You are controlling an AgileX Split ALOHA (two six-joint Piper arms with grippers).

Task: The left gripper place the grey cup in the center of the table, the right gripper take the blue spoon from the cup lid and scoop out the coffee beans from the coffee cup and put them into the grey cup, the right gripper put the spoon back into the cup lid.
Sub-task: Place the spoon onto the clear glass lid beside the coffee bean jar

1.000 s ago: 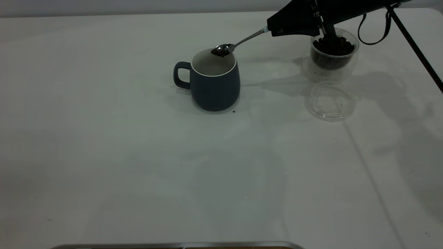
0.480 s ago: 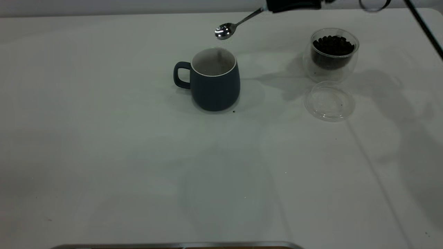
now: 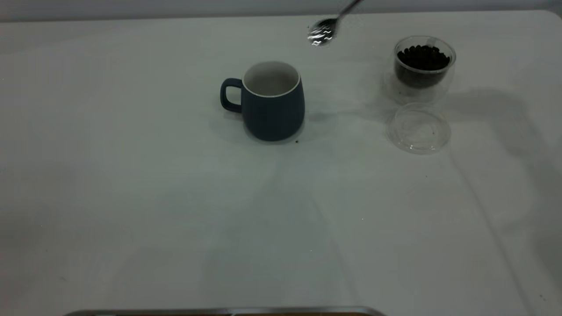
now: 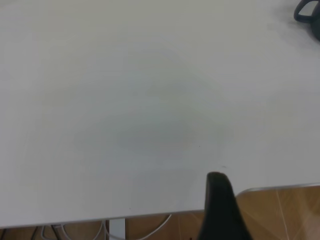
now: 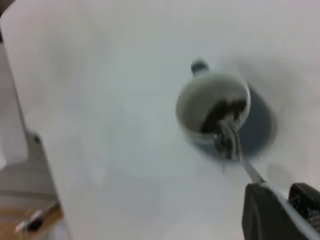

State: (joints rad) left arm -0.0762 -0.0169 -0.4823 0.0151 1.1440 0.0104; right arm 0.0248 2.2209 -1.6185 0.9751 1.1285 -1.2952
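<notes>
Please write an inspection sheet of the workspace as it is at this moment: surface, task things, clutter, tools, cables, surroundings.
Surface: white table, a few dark specks.
Grey cup: upright near the centre, coffee beans inside.
Coffee cup: clear, upright, holds beans.
Cup lid: flat in front of the coffee cup, no spoon on it.
Spoon: in the air between the cups, bowl looks empty.
Clutter: nothing seen.
Right tool: shut on the spoon handle.
Left tool: at the table edge, holds nothing.
Cables: white cables below the table edge.
Surroundings: wooden floor.
</notes>
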